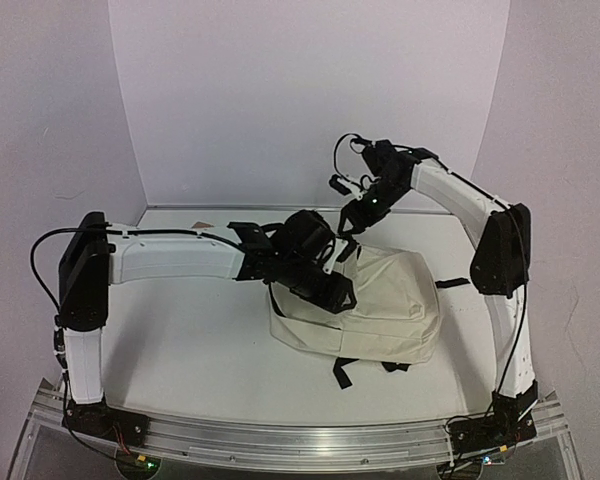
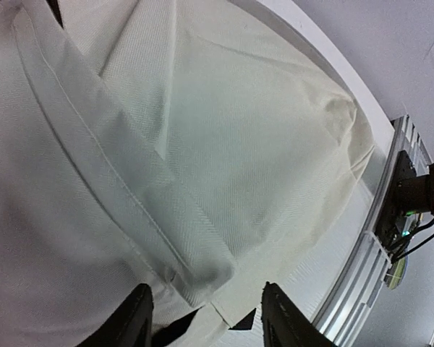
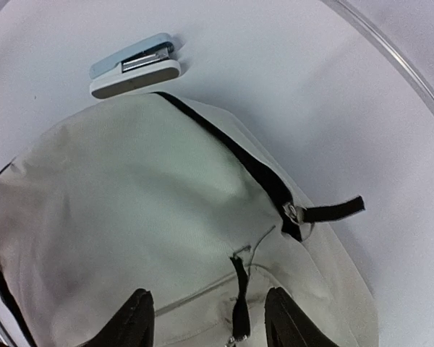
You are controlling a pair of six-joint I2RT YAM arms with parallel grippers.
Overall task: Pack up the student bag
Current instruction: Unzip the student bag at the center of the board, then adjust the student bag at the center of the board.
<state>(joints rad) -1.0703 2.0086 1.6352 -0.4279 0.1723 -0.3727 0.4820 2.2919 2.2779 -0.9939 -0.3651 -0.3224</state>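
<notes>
The student bag [image 1: 390, 300] is a cream fabric backpack lying flat on the white table, right of centre. Its main black zipper [image 3: 253, 166] looks shut, with a black pull strap [image 3: 333, 210] sticking out. My left gripper [image 1: 332, 292] hovers open over the bag's middle. In the left wrist view the bag's cloth [image 2: 202, 144] fills most of the frame, and a folded seam lies between the open fingers of that gripper [image 2: 206, 325]. My right gripper [image 1: 352, 222] is open above the bag's far end. In the right wrist view the front pocket's black zip pull [image 3: 239, 296] hangs between its open jaws [image 3: 208, 325].
A white and light-blue stapler [image 3: 134, 65] lies on the table just beyond the bag's top. Black straps [image 1: 345, 370] stick out from the bag's near edge. An aluminium rail [image 1: 310, 440] runs along the table's front edge. White walls close in the back and sides.
</notes>
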